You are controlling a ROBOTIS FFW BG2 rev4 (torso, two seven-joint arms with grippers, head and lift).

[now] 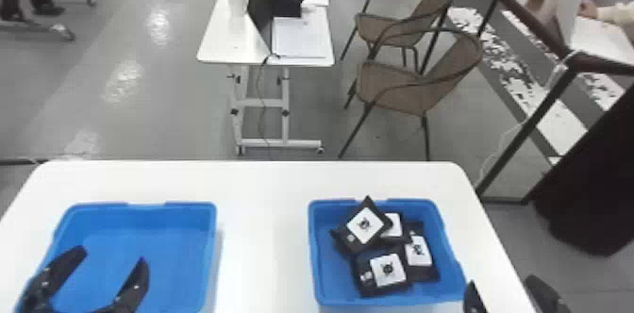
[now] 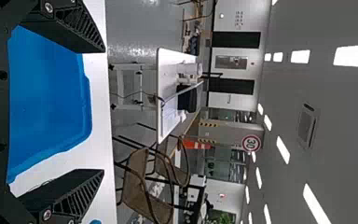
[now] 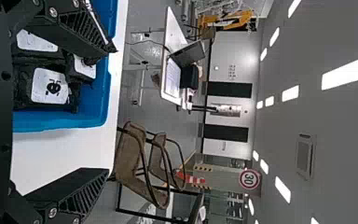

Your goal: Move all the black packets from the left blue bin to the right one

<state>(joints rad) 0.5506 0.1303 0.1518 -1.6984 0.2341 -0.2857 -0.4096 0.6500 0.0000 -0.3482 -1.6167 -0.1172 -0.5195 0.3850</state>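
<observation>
Over the left blue bin (image 1: 155, 241), my left gripper (image 1: 111, 258) stands open with nothing between its fingers; no packet is visible in that bin. In the left wrist view the left gripper (image 2: 103, 112) is spread wide beside the blue bin (image 2: 51, 98). Several black packets (image 1: 389, 272) with white labels lie overlapping in the right blue bin (image 1: 328, 284). My right gripper (image 1: 504, 284) is open at the table's right edge, just right of that bin. In the right wrist view the right gripper (image 3: 112, 109) is open, with black packets (image 3: 51, 88) in the bin beyond.
The white table (image 1: 264, 236) carries both bins, with a strip of tabletop between them. Past its far edge stand a smaller white table (image 1: 217, 43) with a laptop, brown chairs (image 1: 396, 90) and a dark metal frame (image 1: 519, 137) at the right.
</observation>
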